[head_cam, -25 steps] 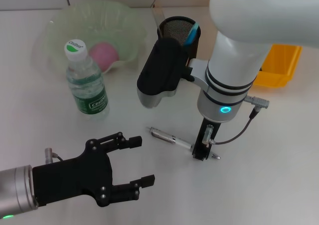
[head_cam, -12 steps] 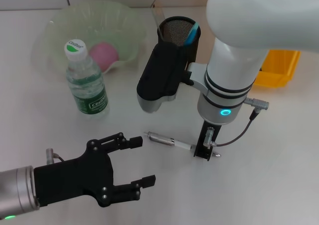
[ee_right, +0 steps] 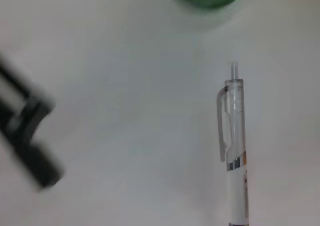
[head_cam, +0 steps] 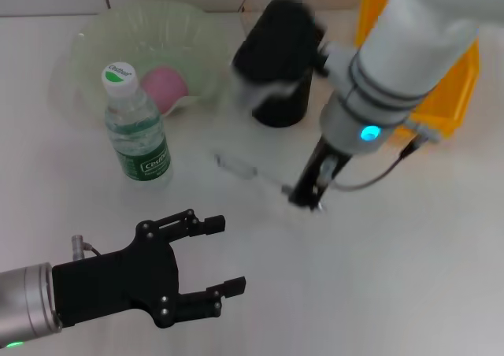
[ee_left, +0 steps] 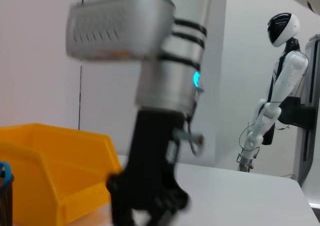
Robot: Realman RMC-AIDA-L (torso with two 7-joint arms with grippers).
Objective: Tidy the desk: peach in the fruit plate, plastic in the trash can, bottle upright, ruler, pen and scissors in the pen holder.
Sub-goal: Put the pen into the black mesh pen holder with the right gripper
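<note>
My right gripper (head_cam: 305,197) is shut on one end of the clear pen (head_cam: 244,168) and holds it off the desk, just in front of the black pen holder (head_cam: 279,110). In the right wrist view the pen (ee_right: 235,151) hangs over the white desk. The pink peach (head_cam: 164,87) lies in the green fruit plate (head_cam: 94,49). The bottle (head_cam: 135,131) stands upright beside the plate. My left gripper (head_cam: 227,255) rests open at the near left, holding nothing. A blue handle (ee_left: 3,172) sticks out of the holder. The plastic is out of view.
A yellow bin (head_cam: 449,80) stands at the back right, behind my right arm, and shows again as the yellow bin (ee_left: 50,166) in the left wrist view. The right arm's black wrist housing (head_cam: 279,33) hangs over the holder's mouth.
The right gripper has risen and swung back toward the pen holder with the pen in it. The left arm, bottle and peach have not moved.
</note>
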